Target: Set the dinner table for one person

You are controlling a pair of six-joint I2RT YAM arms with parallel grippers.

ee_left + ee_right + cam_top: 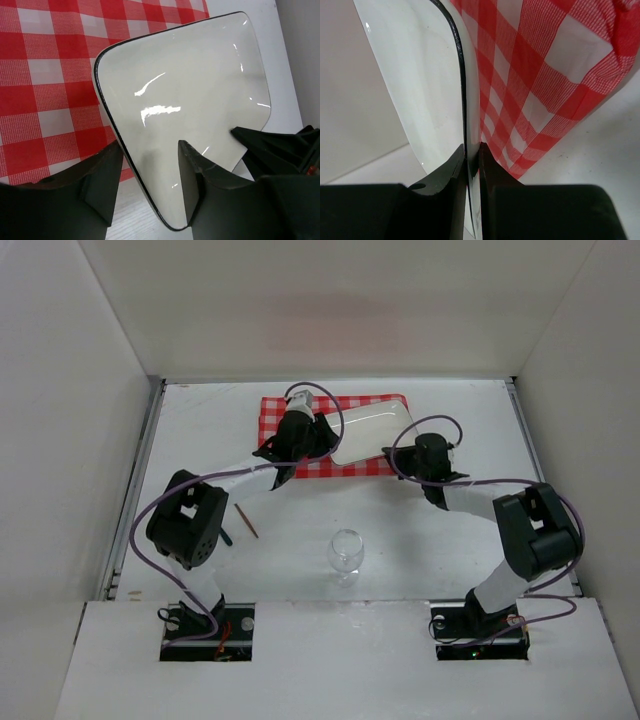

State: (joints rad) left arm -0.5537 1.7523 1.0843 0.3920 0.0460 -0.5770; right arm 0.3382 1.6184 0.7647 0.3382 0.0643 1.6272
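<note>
On the dinner table (450, 530) a red-and-white checked cloth (285, 420) lies at the back centre. A white rectangular plate (368, 432) with a thin dark rim is held up above it, tilted. My right gripper (414, 452) is shut on the plate's right rim; in the right wrist view its fingertips (472, 150) pinch the edge of the plate (415, 75), with the cloth (545, 65) beside it. My left gripper (147, 185) is open astride the left rim of the plate (190, 85), one finger (192, 175) over the plate and the other (100, 185) outside the rim.
A clear wine glass (346, 552) stands upright at the front centre of the table. A thin brown stick (246, 521) lies near the left arm's elbow. White walls close in the back and both sides, and grey strips run along the table's edges.
</note>
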